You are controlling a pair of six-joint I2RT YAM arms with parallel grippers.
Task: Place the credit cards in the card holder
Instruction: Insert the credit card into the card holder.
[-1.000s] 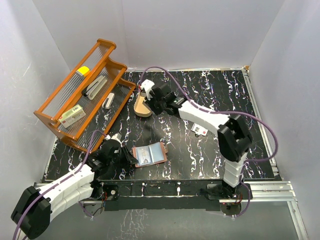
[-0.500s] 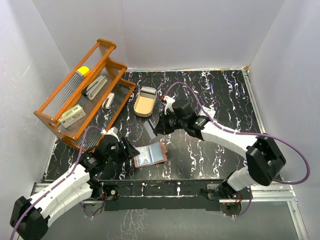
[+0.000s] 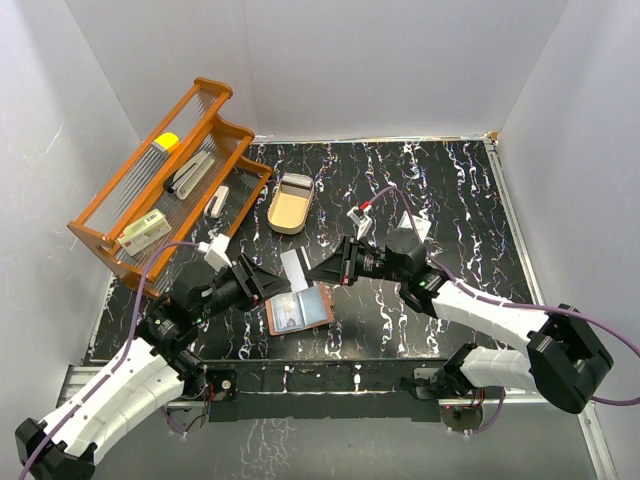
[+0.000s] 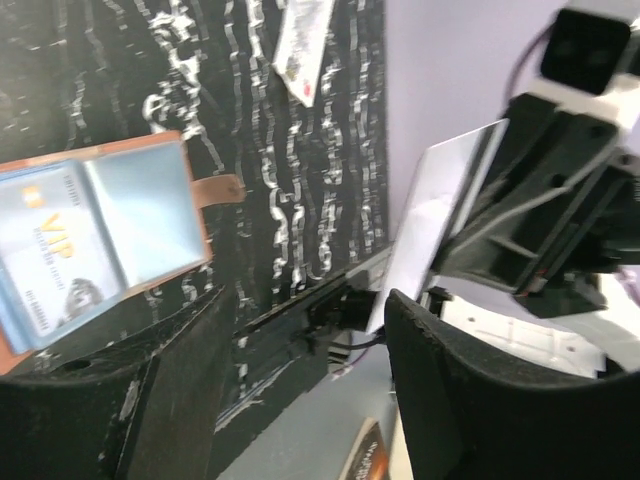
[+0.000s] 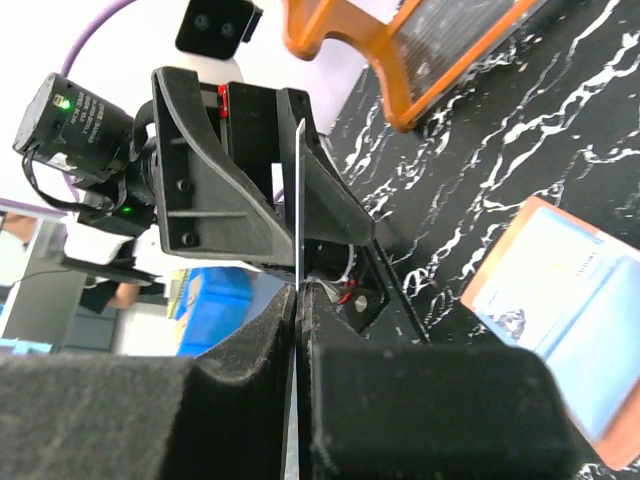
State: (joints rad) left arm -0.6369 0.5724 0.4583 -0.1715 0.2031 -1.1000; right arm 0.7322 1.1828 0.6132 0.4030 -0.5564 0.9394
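**A:** Where was the reddish-brown leather card holder?

**B:** It lay open and flat on the black marbled table, near the front edge between the two arms. A pale blue card sat in the clear pocket nearer the left arm. The other pocket looked empty.

**A:** And the rest of the cards?

**B:** A white card with a black stripe was in the air well above the holder, pinched by one edge in the fully closed right gripper. A white card with red print lay on the table well beyond the holder.

**A:** The left gripper?

**B:** It faced the white card with its jaws well apart and nothing in them. I couldn't tell whether the card was already between them.

**A:** What could have gone wrong?

**B:** It looked like a hand-over. If the right gripper let go before the left gripper had a square hold, the thin card could twist or drop. Nothing pinned the holder either, so pushing a card at a pocket might slide it or fold it shut. The orange wire rack stood well clear.
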